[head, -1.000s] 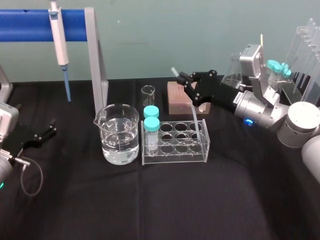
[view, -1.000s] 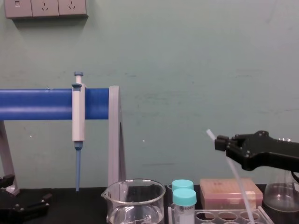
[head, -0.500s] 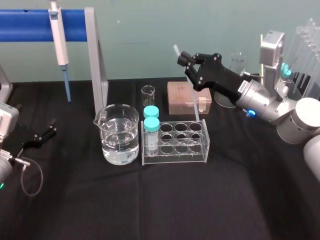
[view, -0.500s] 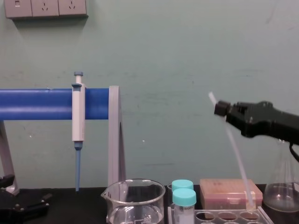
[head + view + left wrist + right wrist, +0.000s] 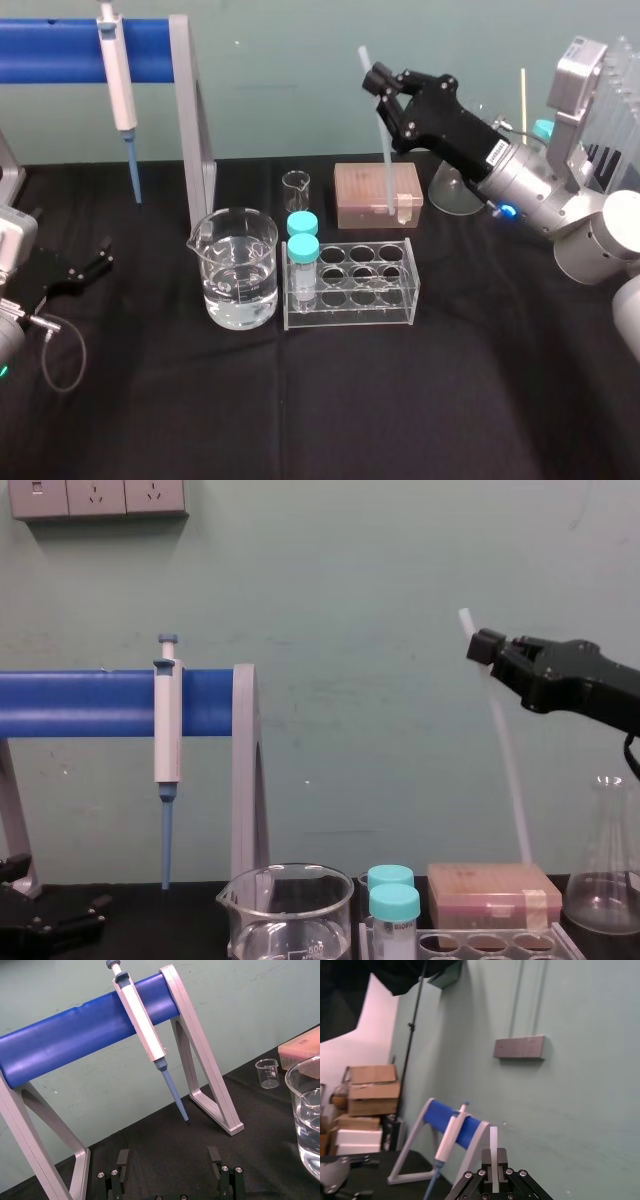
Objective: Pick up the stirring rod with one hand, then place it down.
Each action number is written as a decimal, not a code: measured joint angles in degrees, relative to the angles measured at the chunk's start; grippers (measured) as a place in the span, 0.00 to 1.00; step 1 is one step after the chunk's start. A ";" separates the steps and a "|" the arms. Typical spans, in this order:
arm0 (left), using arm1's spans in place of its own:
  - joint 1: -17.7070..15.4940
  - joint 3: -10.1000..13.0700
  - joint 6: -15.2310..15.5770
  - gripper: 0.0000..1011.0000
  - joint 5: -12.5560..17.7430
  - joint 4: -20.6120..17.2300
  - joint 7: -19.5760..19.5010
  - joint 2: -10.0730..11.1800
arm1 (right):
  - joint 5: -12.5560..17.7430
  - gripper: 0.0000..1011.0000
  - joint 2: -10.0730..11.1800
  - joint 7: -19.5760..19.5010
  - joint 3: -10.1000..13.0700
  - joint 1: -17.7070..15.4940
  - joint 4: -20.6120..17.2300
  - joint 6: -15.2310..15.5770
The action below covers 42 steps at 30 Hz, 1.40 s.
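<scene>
1. It was a laboratory bench: a black-draped table (image 5: 300, 410) carried a glass beaker (image 5: 240, 268) of clear liquid, a small beaker (image 5: 296, 190) and a conical flask (image 5: 605, 875).
2. A pipette (image 5: 118, 70) hung from a blue stand (image 5: 50, 50).
3. A clear tube rack (image 5: 350, 310) held teal-capped vials (image 5: 303, 250), and a stirring rod (image 5: 504, 750) was among the equipment.
4. Wall sockets (image 5: 97, 497) sat on the plain green wall.

Head view looks down on the table (image 5: 300, 420); chest view looks low across it; both share the beaker (image 5: 238, 268).

Pale green wall (image 5: 400, 580) with sockets (image 5: 97, 498), black table (image 5: 300, 400)
</scene>
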 joint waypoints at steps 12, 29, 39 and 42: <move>0.00 0.00 0.00 0.99 0.00 0.00 0.00 0.00 | -7.25 0.07 -0.60 -12.67 2.52 -5.63 -7.84 0.36; 0.00 0.00 0.00 0.99 0.00 0.00 0.00 0.00 | -19.15 0.07 -3.20 -25.70 5.86 -14.93 -16.53 -1.59; 0.00 0.00 0.00 0.99 0.00 0.00 0.00 0.00 | -23.77 0.07 -5.45 -29.99 7.72 -19.77 -19.77 -2.33; 0.00 0.00 0.00 0.99 0.00 0.00 0.00 0.00 | -24.76 0.06 -5.86 -30.46 8.10 -20.63 -20.13 -2.40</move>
